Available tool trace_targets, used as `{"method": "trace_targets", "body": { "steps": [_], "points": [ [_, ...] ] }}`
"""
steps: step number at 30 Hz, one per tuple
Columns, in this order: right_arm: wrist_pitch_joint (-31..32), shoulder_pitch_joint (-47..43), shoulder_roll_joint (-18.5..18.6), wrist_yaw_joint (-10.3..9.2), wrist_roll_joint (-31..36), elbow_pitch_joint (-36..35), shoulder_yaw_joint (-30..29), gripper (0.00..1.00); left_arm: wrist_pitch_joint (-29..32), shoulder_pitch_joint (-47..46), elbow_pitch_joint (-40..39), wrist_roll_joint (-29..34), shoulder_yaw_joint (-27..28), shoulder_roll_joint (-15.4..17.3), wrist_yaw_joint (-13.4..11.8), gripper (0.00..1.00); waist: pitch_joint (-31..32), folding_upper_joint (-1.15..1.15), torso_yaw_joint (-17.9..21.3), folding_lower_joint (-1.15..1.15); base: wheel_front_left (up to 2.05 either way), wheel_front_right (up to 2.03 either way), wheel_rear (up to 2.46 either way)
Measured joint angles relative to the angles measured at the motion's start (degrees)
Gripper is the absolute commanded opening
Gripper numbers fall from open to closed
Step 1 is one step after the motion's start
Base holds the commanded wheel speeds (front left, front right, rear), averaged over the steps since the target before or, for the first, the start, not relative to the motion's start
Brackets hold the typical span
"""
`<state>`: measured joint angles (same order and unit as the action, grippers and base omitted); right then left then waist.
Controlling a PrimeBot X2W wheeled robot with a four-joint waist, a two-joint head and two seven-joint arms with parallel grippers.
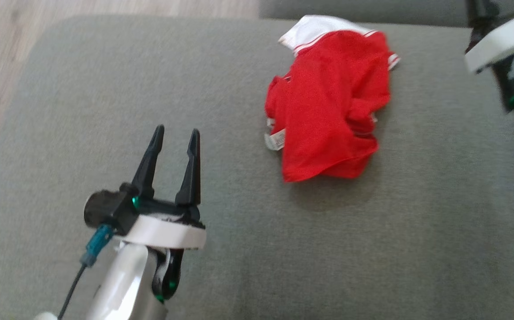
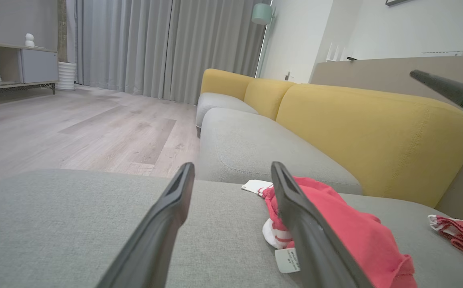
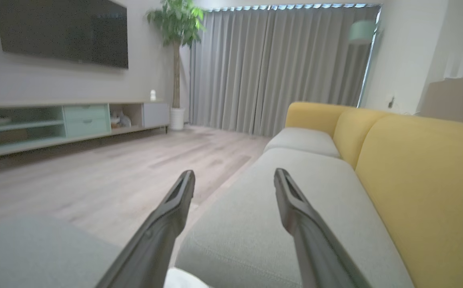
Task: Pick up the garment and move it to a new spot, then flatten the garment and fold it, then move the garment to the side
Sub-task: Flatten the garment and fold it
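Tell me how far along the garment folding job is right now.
Done: nothing I can confirm. The red garment lies crumpled on the grey cushion, and I can't tell whether this is its new spot. In hand: nothing, since the left gripper and right gripper are both open and empty. Left: flattening, folding and moving it aside.

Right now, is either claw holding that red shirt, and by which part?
Nothing is held. The red garment lies crumpled on the grey cushion, and the left gripper and right gripper both stand open and empty.
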<state>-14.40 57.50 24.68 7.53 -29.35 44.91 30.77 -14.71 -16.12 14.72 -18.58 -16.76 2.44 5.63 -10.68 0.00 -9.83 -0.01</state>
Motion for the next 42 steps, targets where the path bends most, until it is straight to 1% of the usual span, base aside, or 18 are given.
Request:
{"method": "trace_targets", "body": {
  "steps": [2, 4, 7, 10, 11, 12, 14, 16, 19, 21, 26, 31, 34, 35, 39, 42],
  "points": [
    [-0.10, -5.42, -2.25, 0.00, 2.81, -5.76, -6.62, 1.00, 0.00, 1.16, -0.03, 0.00, 0.12, 0.01, -0.08, 1.00, 1.30, 0.00, 1.08, 0.00, 0.00, 0.00, 0.00],
    [-0.24, -12.47, -5.04, 0.00, 7.59, -11.55, -11.88, 1.00, 0.00, 2.33, -0.03, 0.00, 0.15, 0.02, -0.15, 1.00, 2.58, 0.00, 2.03, 0.00, 0.00, 0.00, 0.00],
    [-0.24, -25.53, -11.56, 0.00, 14.21, -19.13, -19.57, 1.00, 0.00, 3.71, -0.03, 0.00, 0.21, 0.02, -0.18, 1.00, 4.33, 0.00, 3.28, 0.00, 0.00, 0.00, 0.00],
    [-0.23, -38.32, -18.94, 0.00, 19.52, -24.29, -24.90, 1.00, 0.00, 4.61, -0.01, 0.09, 0.41, 0.03, -0.18, 1.00, 5.73, 0.00, 4.23, -0.01, 0.00, 0.00, 0.00],
    [-0.23, -41.81, -20.41, 0.00, 21.00, -25.74, -25.74, 1.00, 0.00, 4.87, -0.01, 0.19, 0.49, 0.03, -0.16, 1.00, 6.07, 0.00, 4.45, -0.01, 0.00, 0.00, 0.00],
    [-0.23, -44.83, -21.27, 0.00, 22.45, -27.14, -26.46, 1.00, 0.00, 5.10, 0.01, 0.44, 0.65, 0.03, -0.16, 1.00, 6.33, 0.00, 4.66, -0.01, 0.00, 0.00, 0.00],
    [-0.23, -48.85, -21.65, 0.00, 23.90, -29.49, -27.59, 1.00, 0.00, 5.52, 0.18, 0.49, 0.85, 0.04, -0.15, 1.00, 6.61, 0.00, 4.96, -0.01, 0.00, 0.00, 0.00],
    [-0.23, -50.87, -21.64, 0.00, 22.76, -31.37, -27.57, 1.00, 0.00, 5.85, 0.53, 0.60, 0.89, 0.04, -0.14, 1.00, 6.56, 0.00, 5.03, -0.01, 0.00, 0.00, 0.00],
    [-0.23, -51.55, -21.68, 0.00, 21.64, -32.53, -26.62, 1.00, 0.00, 5.91, 0.83, 0.93, 1.01, 0.04, -0.09, 1.00, 6.46, 0.00, 5.02, 0.01, 0.00, 0.00, 0.00],
    [-0.23, -51.59, -21.71, 0.00, 21.53, -33.31, -25.39, 1.00, 0.00, 5.90, 0.87, 0.99, 1.03, 0.04, -0.07, 1.00, 6.41, 0.00, 4.90, 0.00, 0.00, 0.00, 0.00],
    [0.14, -51.59, -21.78, 0.00, 21.95, -34.72, -24.87, 1.00, 0.00, 5.84, 0.93, 0.99, 0.97, 0.04, 0.01, 1.00, 6.27, 0.00, 3.95, 0.00, 0.00, 0.00, 0.00],
    [2.23, -51.55, -21.78, 0.00, 23.74, -34.88, -19.78, 1.00, 0.00, 5.82, 0.94, 0.99, 0.89, 0.04, 0.04, 1.00, 5.84, 0.00, 2.72, 0.00, 0.00, 0.00, 0.00],
    [4.42, -51.08, -21.75, 0.00, 25.02, -33.60, -16.23, 1.00, 0.00, 5.75, 1.08, 0.99, 0.74, 0.04, 0.24, 1.00, 5.30, 0.00, 1.92, 0.01, 0.00, 0.00, 0.00],
    [5.83, -50.53, -21.75, 0.00, 25.66, -32.29, -14.02, 1.00, 0.01, 5.59, 1.18, 0.99, 0.57, 0.04, 0.25, 1.00, 4.79, 0.00, 1.41, 0.01, 0.00, 0.00, 0.00],
    [8.99, -48.43, -21.74, 0.00, 26.88, -27.64, -11.04, 1.00, 0.00, 4.60, 1.23, 0.99, 0.35, 0.04, 0.25, 1.00, 3.71, 0.00, 0.39, 0.01, 0.00, 0.00, 0.00],
    [9.62, -46.49, -21.67, 0.00, 27.50, -24.64, -9.64, 1.00, 0.00, 4.08, 1.23, 0.98, 0.29, 0.04, 0.26, 1.00, 2.91, 0.00, -0.27, 0.01, 0.00, 0.00, 0.00]
  ]
}}
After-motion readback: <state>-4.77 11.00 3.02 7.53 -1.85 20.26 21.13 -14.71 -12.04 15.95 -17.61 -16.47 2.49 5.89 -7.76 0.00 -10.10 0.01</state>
